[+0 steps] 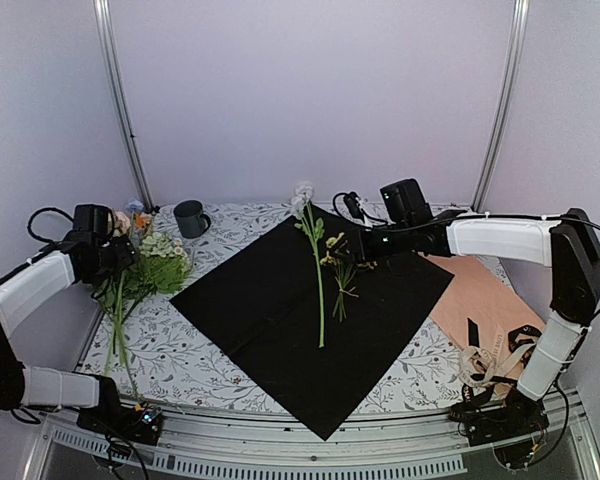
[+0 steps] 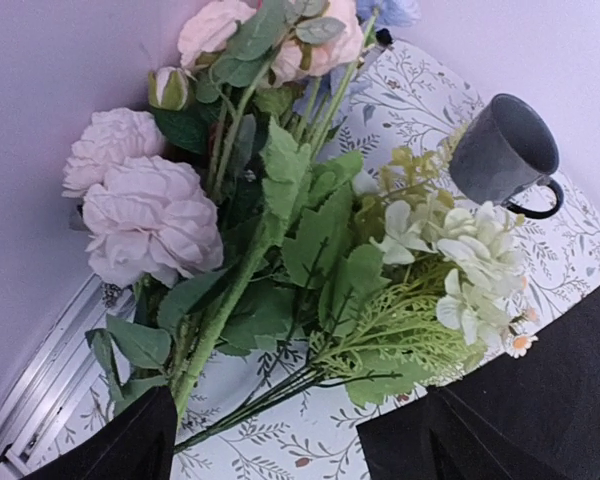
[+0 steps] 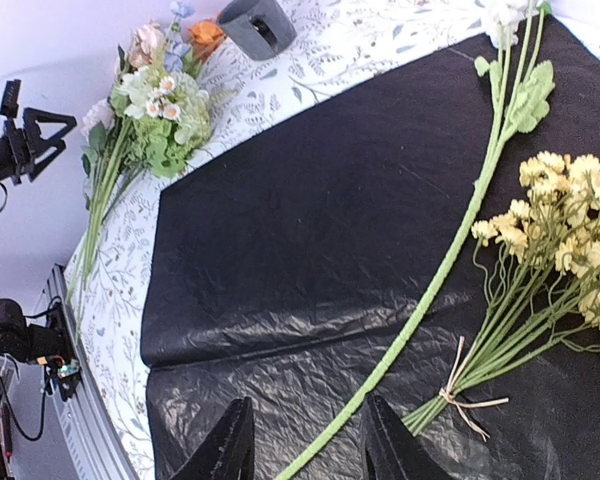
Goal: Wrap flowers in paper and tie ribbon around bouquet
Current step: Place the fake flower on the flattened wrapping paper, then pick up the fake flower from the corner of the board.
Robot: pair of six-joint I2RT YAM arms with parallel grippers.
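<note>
Mid-table: black paper (image 1: 280,330), spread flat, one corner toward the near edge. On it, lying far to near, a long-stemmed white flower (image 1: 319,285), bloom just past the far corner. Just right of that stem, also on the paper, a small yellow sprig (image 1: 340,268) tied with twine.

Right gripper (image 1: 364,246): well above the far right part of the paper, beside the sprig. Fingers (image 3: 232,448) apart, clamped on nothing. From the wrist view, flower stem seen in the gap, gap wider than the stem.

Left gripper (image 1: 120,258): far left, above a heap (image 1: 150,268) of loose flowers, pink blooms (image 2: 145,215) among them. Fingers (image 2: 130,445) spread wide, green stems visible between, nothing gripped.

Far side, between heap and paper: a dark mug (image 1: 191,218).

Right of the paper: a peach sheet (image 1: 475,300). At its near end, by the right arm's base, the cream ribbon (image 1: 495,360) in loose loops.
</note>
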